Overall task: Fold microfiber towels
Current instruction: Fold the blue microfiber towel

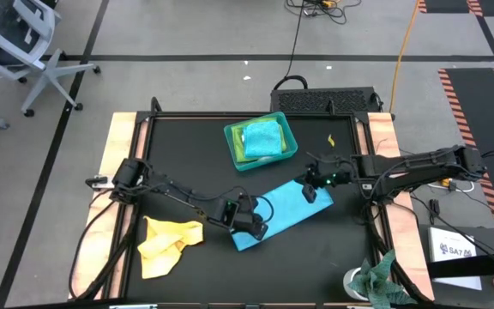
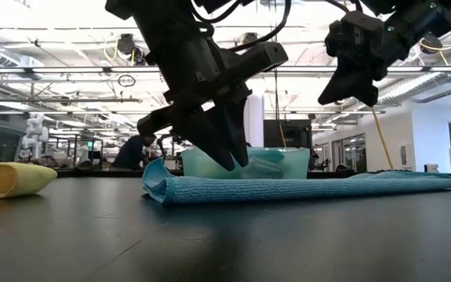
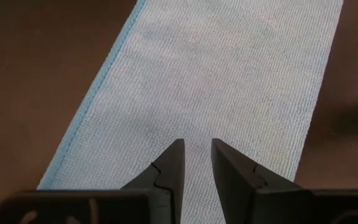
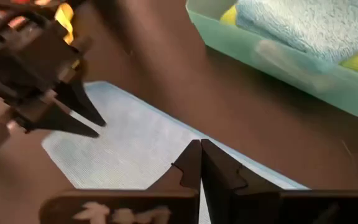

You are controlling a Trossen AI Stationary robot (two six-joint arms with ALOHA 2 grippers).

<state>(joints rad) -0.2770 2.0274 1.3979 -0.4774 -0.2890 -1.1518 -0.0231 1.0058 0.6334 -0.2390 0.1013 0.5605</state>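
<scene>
Black table (image 1: 187,137): work surface. Light blue towel (image 1: 283,211), folded into long strip, lay flat at centre, running diagonally. Teal tray (image 1: 233,149) beyond it held folded turquoise towel (image 1: 262,134) over lime green one. Yellow towel (image 1: 168,243) lay crumpled near my left side. My left gripper (image 2: 229,160) stood over strip's near end, fingers slightly parted, pinching nothing. My right gripper (image 2: 337,100) hovered above far end, fingers pressed together, empty.
</scene>
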